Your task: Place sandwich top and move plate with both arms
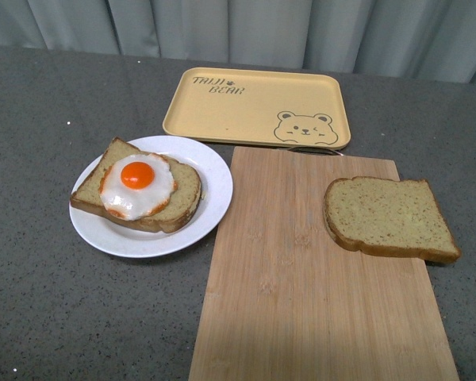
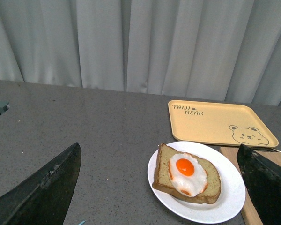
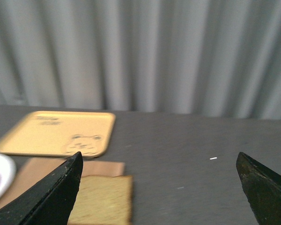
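Observation:
The plain sandwich top (image 1: 390,217) lies flat at the right edge of a wooden cutting board (image 1: 301,294); it also shows in the right wrist view (image 3: 103,200). The white plate (image 1: 210,208) sits left of the board and holds a bread slice bearing a fried egg (image 1: 137,185). The plate (image 2: 227,199) also shows in the left wrist view. Neither arm shows in the front view. My left gripper (image 2: 159,187) is open, above and short of the plate. My right gripper (image 3: 159,187) is open and empty, with the sandwich top by one finger.
A yellow rectangular tray (image 1: 254,107) with a bear drawing lies behind the board and plate. Grey curtains (image 1: 238,24) hang along the back of the dark grey tabletop (image 1: 55,317). The board's far corner touches the tray's front edge.

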